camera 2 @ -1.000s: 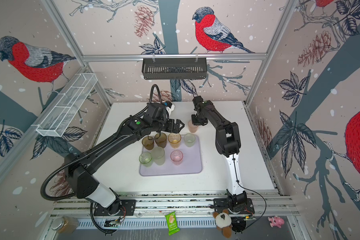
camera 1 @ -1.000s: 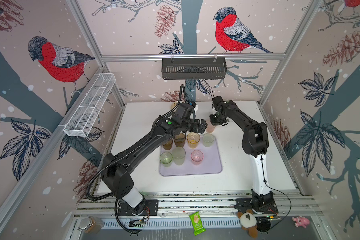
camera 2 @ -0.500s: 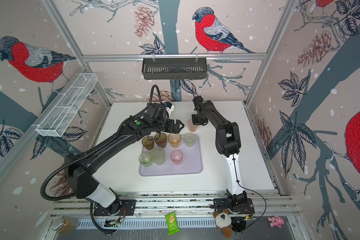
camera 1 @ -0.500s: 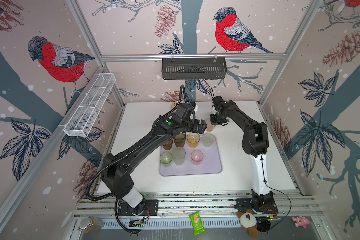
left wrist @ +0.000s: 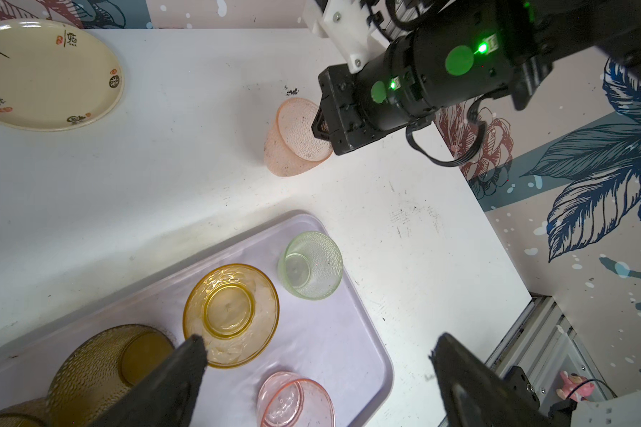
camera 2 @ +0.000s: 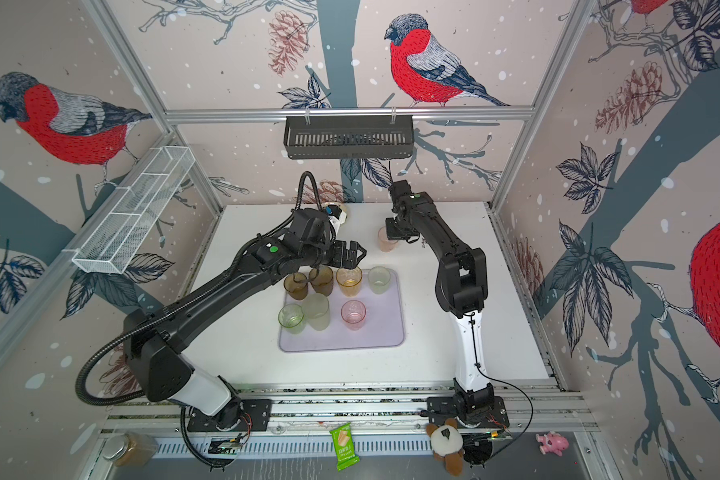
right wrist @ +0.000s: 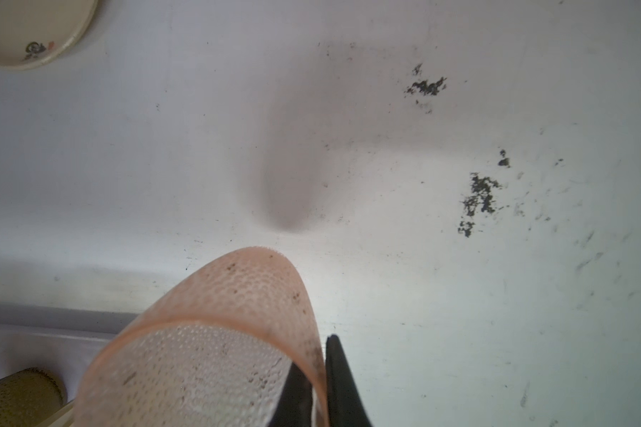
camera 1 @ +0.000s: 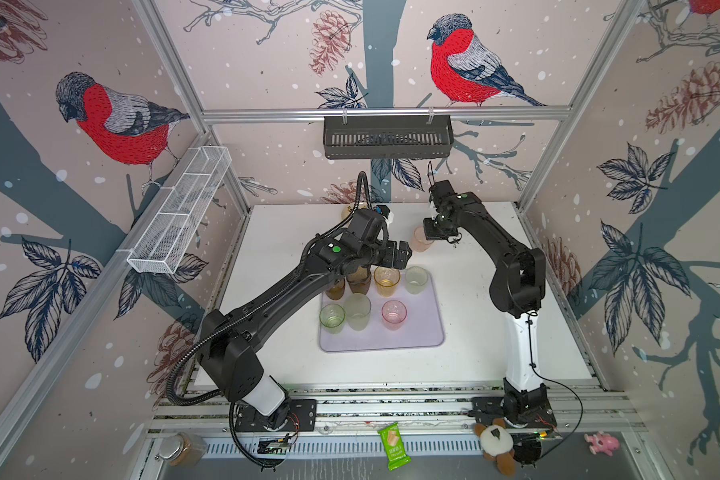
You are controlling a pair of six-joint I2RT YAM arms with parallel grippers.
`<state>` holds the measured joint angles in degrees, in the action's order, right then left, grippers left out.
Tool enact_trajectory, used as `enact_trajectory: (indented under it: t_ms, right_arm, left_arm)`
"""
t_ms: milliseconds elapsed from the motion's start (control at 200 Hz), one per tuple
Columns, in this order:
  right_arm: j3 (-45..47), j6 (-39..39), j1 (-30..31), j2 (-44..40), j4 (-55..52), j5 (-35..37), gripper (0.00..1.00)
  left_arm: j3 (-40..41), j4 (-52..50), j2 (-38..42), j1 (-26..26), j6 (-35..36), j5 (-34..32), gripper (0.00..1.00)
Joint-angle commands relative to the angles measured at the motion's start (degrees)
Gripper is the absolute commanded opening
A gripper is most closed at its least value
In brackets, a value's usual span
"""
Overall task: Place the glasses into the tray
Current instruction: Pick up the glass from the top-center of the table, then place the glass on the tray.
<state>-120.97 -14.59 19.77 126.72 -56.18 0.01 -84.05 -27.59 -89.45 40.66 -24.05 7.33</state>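
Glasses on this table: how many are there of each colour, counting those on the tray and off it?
Brown glasses: 2
Amber glass: 1
Green glasses: 3
Pink glass: 1
Peach glass: 1, not on the tray
Total: 8

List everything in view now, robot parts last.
table: 1, white, centre
tray: 1, lavender, on table
brown glasses: 2, brown, in tray
amber glass: 1, amber, in tray
green glasses: 3, green, in tray
pink glass: 1, pink, in tray
peach glass: 1, peach, beyond tray
plate: 1, cream, table's far edge
slotted basket: 1, black, back rail
wire basket: 1, white, side rail
jar, green packet, plush toy, pink toy: 1 each, front ledge
left gripper: 1, black, open above tray
right gripper: 1, black, fingers shut on peach glass
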Motion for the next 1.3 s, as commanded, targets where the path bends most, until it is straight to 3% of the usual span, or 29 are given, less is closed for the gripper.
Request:
enact_trajectory:
  t_ms: [0,745,1296]
  right_arm:
    - [-0.96,0.73,-0.03,-1.9,-2.65,1.17,0.04]
    - [2.51,-0.7,5.05,-18.27,-13.92,6.82,0.03]
    - [22.53,2.03,13.48,-34.51,-11.36,8.52,0.03]
  left_arm:
    - [0.77,2.26,0.89,0.03,-0.07,-0.48,0.96]
    - [7.39,3.51,6.56,-0.85,2.16,1.7,0.96]
    - [11.64,-0.64,12.14,-1.11,2.01,0.07,0.96]
